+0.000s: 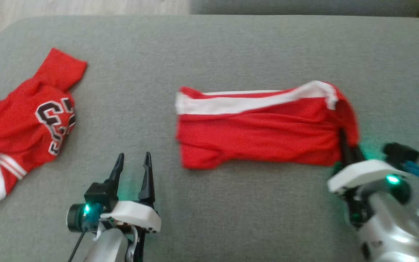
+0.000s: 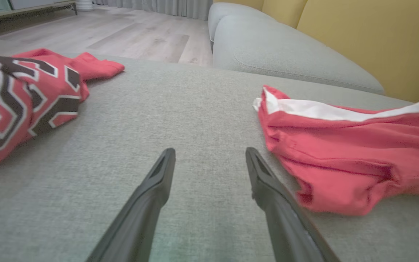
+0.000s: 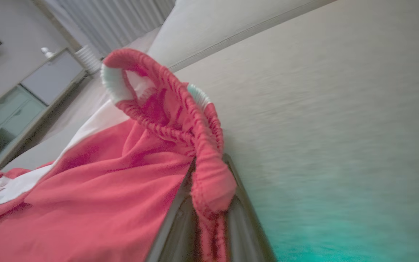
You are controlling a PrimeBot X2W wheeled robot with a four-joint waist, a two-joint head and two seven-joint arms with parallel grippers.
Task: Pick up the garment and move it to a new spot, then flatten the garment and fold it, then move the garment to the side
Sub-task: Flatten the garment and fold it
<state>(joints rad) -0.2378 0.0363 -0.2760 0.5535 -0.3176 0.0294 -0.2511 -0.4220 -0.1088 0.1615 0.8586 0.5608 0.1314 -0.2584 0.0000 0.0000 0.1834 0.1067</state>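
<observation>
The garment [image 1: 260,134] is a pair of red shorts with a white side stripe, lying stretched out on the grey sofa seat right of centre. My right gripper [image 1: 346,145] is shut on its elastic waistband at the right end. In the right wrist view the waistband [image 3: 180,120] loops up out of the right gripper [image 3: 211,171], with the shorts [image 3: 86,189] trailing away to the left. My left gripper [image 1: 133,162] stands open over bare cushion, left of the shorts' hem. The left wrist view shows the left gripper [image 2: 209,156] holding nothing, and the shorts [image 2: 340,163] just to its right.
A second red garment, a jersey [image 1: 20,123] with black and white numbers, lies crumpled at the seat's left edge [image 2: 13,102]. The grey sofa seat [image 1: 209,54] spreads wide between them. A back cushion [image 2: 286,54] and wood floor [image 2: 122,32] lie beyond.
</observation>
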